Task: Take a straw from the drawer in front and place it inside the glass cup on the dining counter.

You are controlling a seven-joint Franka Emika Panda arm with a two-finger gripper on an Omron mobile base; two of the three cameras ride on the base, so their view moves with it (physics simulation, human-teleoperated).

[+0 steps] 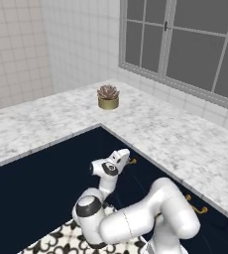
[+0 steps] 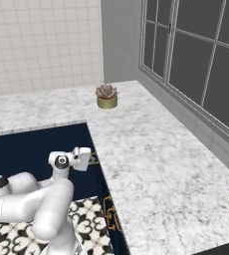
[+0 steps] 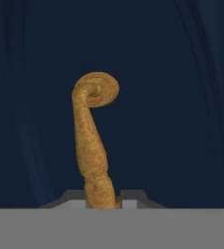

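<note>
Shut drawer (image 3: 182, 97), jaws around its brass handle (image 3: 92, 146).

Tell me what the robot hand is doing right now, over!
Gripper closed on the brass handle of the navy drawer. Drawer not pulled out yet; straw unseen. Nothing in the way. Over.

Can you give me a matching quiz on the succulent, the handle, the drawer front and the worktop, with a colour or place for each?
Things:
1. succulent
2. handle
3. drawer front
4. worktop

Descriptions:
A. navy blue
B. brass, between the gripper's fingertips
C. grey-white marble
D. in a gold pot near the corner

Pairs: 1-D, 2-B, 3-A, 4-C
</note>
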